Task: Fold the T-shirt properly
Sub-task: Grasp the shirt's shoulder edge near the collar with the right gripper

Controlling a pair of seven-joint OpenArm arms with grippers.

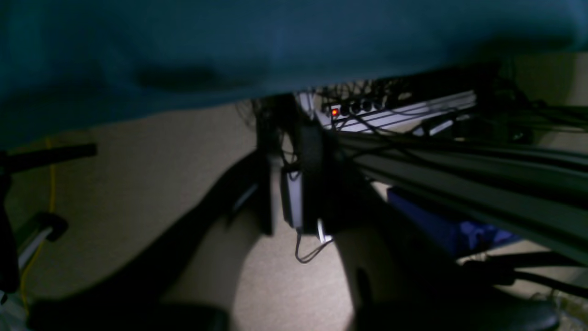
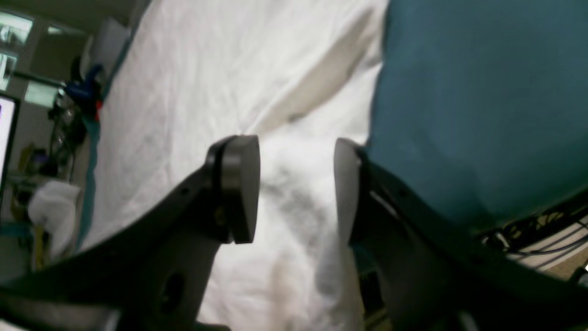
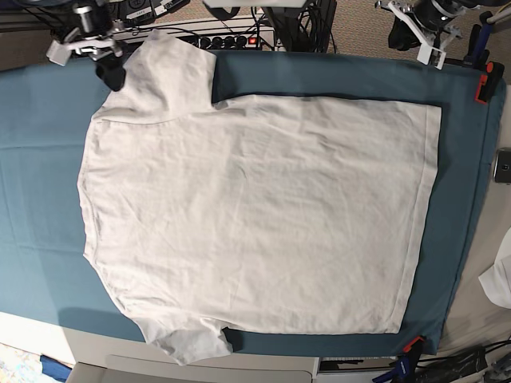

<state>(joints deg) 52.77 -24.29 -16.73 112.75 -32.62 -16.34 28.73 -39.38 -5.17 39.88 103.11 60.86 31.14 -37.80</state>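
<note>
The white T-shirt (image 3: 255, 215) lies spread flat on the teal cloth (image 3: 40, 120), collar end at the left and hem at the right. My right gripper (image 3: 112, 73) is at the far-left sleeve. In the right wrist view it (image 2: 294, 188) stands open, with the sleeve of the T-shirt (image 2: 206, 82) lying loose under the gap and the teal cloth (image 2: 473, 92) beside it. My left gripper (image 3: 427, 44) hangs past the table's far edge, off the shirt. In its own view it (image 1: 294, 197) is a dark blur, jaws a little apart, nothing between them.
A power strip (image 3: 231, 38) and cables sit behind the far edge, also seen as the power strip (image 1: 349, 109) under the teal cloth (image 1: 229, 46). An orange clamp (image 3: 484, 84) grips the cloth at the right. A small white cloth scrap (image 3: 501, 279) lies at the right edge.
</note>
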